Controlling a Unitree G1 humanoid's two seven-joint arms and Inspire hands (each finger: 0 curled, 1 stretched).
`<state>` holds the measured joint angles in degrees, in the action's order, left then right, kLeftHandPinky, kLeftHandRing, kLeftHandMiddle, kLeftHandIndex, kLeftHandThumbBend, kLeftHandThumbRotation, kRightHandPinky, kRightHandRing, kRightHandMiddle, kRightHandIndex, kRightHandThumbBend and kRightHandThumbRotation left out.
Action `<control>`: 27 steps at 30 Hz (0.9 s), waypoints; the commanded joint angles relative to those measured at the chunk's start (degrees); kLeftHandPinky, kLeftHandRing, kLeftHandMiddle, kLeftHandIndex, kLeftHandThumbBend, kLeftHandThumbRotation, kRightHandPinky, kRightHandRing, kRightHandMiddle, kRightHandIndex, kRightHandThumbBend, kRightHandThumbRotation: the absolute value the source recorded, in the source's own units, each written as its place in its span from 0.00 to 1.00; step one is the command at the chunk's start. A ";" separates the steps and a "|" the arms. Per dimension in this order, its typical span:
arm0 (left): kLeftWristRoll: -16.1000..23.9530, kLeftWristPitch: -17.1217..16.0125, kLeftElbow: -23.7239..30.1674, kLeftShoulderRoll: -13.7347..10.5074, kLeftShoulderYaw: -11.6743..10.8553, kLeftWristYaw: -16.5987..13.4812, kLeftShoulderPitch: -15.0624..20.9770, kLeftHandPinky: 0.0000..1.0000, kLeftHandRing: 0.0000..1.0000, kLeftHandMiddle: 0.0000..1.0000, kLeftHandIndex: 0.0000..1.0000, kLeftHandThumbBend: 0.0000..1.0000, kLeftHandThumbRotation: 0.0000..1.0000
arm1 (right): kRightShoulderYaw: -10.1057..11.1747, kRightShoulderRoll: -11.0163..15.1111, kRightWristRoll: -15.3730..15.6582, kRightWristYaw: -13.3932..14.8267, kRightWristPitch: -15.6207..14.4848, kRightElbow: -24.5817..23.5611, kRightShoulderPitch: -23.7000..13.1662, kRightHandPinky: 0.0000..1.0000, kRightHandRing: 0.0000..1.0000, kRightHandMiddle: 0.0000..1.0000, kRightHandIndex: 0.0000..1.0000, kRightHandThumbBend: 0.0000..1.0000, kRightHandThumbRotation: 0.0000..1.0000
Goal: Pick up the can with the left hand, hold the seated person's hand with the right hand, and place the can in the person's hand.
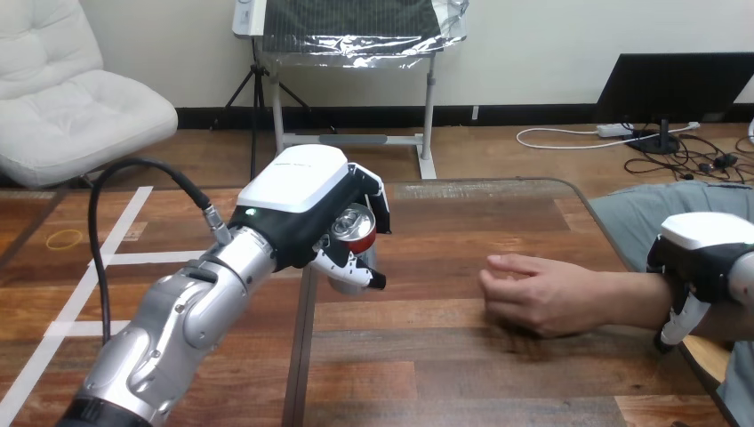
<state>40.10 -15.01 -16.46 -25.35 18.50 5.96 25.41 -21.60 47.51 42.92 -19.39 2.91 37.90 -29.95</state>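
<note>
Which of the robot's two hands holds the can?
The left hand, curled round the can above the table; the right hand grips the person's wrist and carries nothing else.

No readable txt, labels, nos. or signs; can [356, 229], center of frame, shows nothing legible.
</note>
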 commanded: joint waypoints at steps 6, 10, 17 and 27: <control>-0.14 0.16 -0.51 2.30 0.31 -0.67 7.07 0.32 0.38 0.44 0.47 0.64 0.00 | 4.95 3.32 -1.94 0.71 -0.42 -8.81 -0.93 0.41 0.50 0.55 0.51 0.73 0.00; -0.04 0.23 -0.63 2.96 0.66 -0.76 7.83 0.32 0.37 0.44 0.47 0.64 0.00 | 6.02 3.92 -2.44 0.46 -0.29 -11.06 -0.63 0.40 0.48 0.54 0.51 0.74 0.00; 0.14 0.09 -0.97 4.09 1.20 -1.02 9.12 0.32 0.37 0.44 0.47 0.64 0.00 | 6.99 4.85 -2.90 -0.66 -1.25 -15.24 -0.14 0.35 0.44 0.50 0.51 0.74 0.00; -0.06 0.38 -1.36 5.99 1.75 -0.74 10.83 0.31 0.37 0.44 0.47 0.64 0.00 | 8.38 5.51 -3.12 -1.57 -0.26 -18.78 0.14 0.35 0.43 0.50 0.50 0.76 0.00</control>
<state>40.32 -14.81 -17.88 -20.50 20.73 6.00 30.13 -16.86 50.02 40.22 -21.87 2.22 23.17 -26.60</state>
